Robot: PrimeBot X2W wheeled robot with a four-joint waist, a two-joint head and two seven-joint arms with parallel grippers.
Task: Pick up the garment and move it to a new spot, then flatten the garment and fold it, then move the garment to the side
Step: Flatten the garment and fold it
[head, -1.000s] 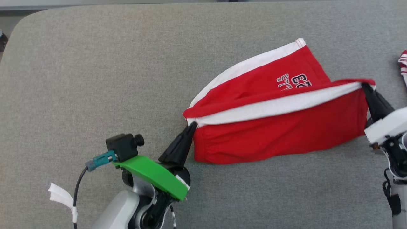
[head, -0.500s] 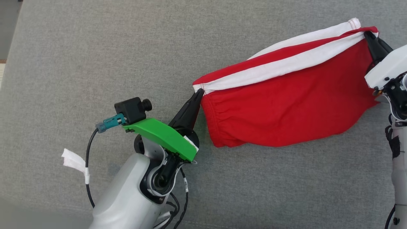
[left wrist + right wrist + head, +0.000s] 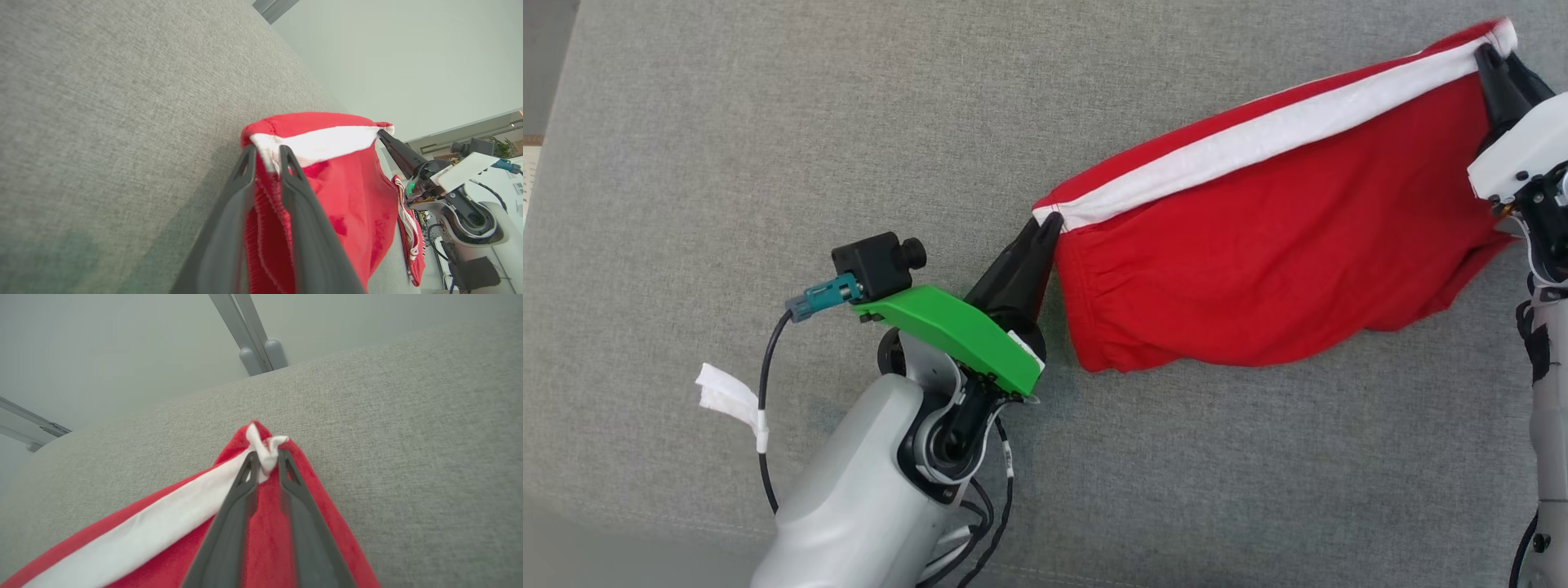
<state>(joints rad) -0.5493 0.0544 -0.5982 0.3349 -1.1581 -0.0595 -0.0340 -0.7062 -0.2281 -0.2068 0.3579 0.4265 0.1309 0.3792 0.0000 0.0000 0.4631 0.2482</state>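
I am holding the red garment (image 3: 1274,245) stretched between my grippers. The left gripper (image 3: 1052,222) is pinching a waistband corner and the right gripper a leg-hem corner, fingers nearly together. The cloth is sagging below both fingertips over the grey cushion (image 3: 768,122). Pickup looks done; I am judging that setting down, flattening, folding and moving aside remain.

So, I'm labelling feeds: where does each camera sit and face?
Head view: from above, down on the grey surface and red garment; left tool and right tool show.
Left wrist view: along the left tool's fingers at the garment's corner; right tool beyond.
Right wrist view: along its fingers at the pinched white band.
Shared: the garment.
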